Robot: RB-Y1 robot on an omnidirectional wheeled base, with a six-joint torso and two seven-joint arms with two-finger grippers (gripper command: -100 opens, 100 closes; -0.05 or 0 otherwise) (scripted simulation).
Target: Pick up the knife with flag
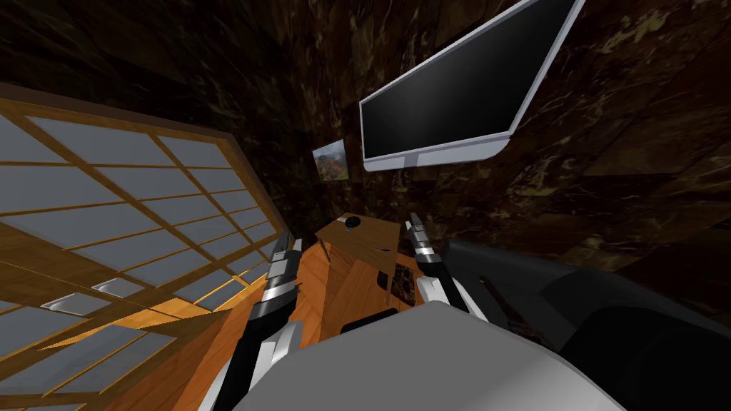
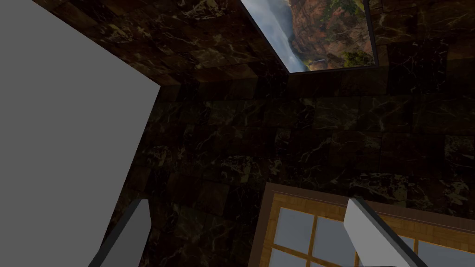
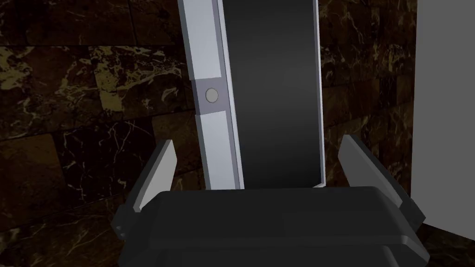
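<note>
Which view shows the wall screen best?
The head view: nearly the whole screen, above the table. The right wrist view catches a strip of its frame and panel; the left wrist view faces a landscape picture.

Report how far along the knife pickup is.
Done: nothing grasped yet. In hand: the left hand and right hand are both open and empty. Left: reach the small table ahead, where a thin dark item may be the knife, then grip and lift it.
</note>
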